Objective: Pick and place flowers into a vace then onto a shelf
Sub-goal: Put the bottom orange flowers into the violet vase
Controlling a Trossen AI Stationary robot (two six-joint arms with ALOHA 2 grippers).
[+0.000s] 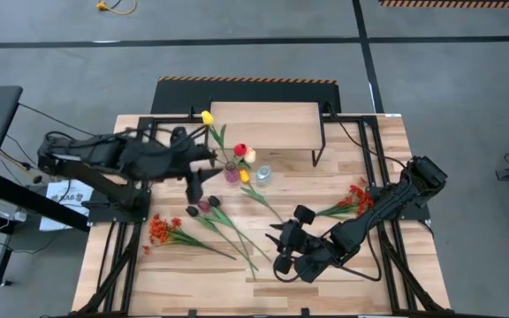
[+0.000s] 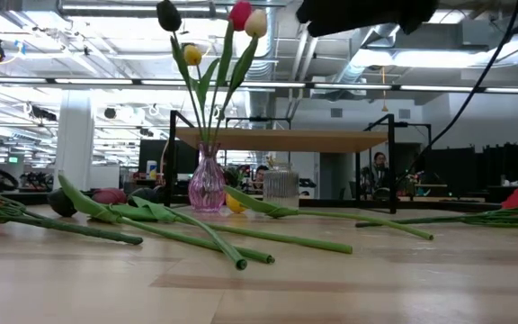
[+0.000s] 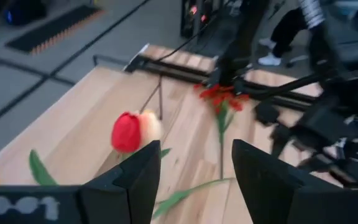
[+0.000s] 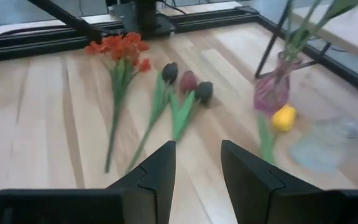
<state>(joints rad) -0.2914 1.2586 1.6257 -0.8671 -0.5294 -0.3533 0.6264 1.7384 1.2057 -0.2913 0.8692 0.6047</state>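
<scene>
L gripper fingers parted, empty, above vase; red tulip just beyond. R gripper parted, probably empty; maroon tulips well ahead on bench.

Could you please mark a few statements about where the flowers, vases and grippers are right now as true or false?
1. The pink vase holds several tulips. True.
2. The shelf carries a vase. False: its top is bare; both vases stand on the table.
3. The left gripper grips a stem. False: its fingers are apart with nothing between them.
4. An orange-red spray lies flat on the table. True.
5. The right gripper is open and empty. True.
</scene>
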